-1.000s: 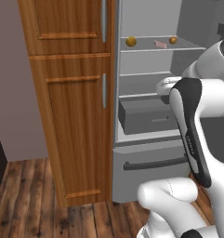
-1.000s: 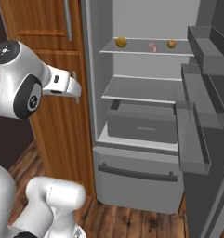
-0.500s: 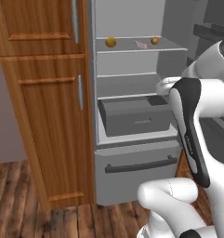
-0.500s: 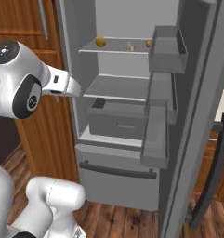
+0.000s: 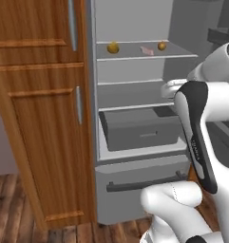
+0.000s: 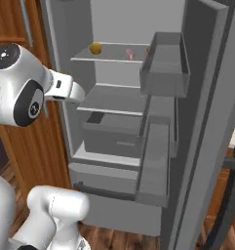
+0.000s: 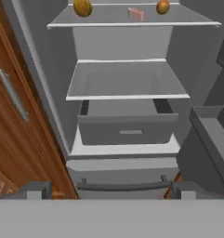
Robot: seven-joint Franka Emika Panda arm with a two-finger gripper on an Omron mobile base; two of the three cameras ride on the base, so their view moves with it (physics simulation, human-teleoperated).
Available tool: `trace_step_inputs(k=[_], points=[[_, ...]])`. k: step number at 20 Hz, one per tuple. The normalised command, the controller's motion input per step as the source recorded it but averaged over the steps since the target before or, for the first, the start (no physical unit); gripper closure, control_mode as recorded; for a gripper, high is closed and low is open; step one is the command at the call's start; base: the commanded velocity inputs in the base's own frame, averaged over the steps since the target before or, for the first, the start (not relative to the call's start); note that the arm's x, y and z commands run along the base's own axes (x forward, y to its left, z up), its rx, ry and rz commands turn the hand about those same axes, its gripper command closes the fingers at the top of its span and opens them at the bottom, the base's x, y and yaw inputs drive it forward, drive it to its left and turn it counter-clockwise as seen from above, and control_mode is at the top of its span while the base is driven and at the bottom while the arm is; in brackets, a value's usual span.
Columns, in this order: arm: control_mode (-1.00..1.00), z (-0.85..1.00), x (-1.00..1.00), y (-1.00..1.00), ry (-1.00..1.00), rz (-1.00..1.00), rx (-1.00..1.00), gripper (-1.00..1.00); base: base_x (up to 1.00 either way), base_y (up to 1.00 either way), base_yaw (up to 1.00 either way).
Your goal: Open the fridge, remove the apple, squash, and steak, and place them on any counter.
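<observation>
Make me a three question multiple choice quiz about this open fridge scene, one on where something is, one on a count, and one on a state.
1. Where does the steak lie?
A. On the top shelf, between the squash and the apple
B. In the lower drawer
C. In a door bin

2. How many foods sit on the top shelf?
A. One
B. Two
C. Three

3. How is the fridge door?
A. Shut
B. Swung wide open
C. Removed

Answers:
1. A, the pink slab lies between the squash and the apple on that shelf.
2. C, squash, steak and apple are all there.
3. B, the shelves are exposed and the door with its bins stands out to the right.
</observation>
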Motion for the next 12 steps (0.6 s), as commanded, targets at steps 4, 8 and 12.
trace_step_inputs(k=[4,8,12], points=[[1.0,0.0,0.0,0.0,0.0,0.0,0.0,-1.0,1.0,0.0,0.0],[1.0,0.0,0.0,0.0,0.0,0.0,0.0,-1.0,0.94,0.0,0.0],[1.0,0.0,0.0,0.0,0.0,0.0,0.0,-1.0,0.75,0.0,-0.01]])
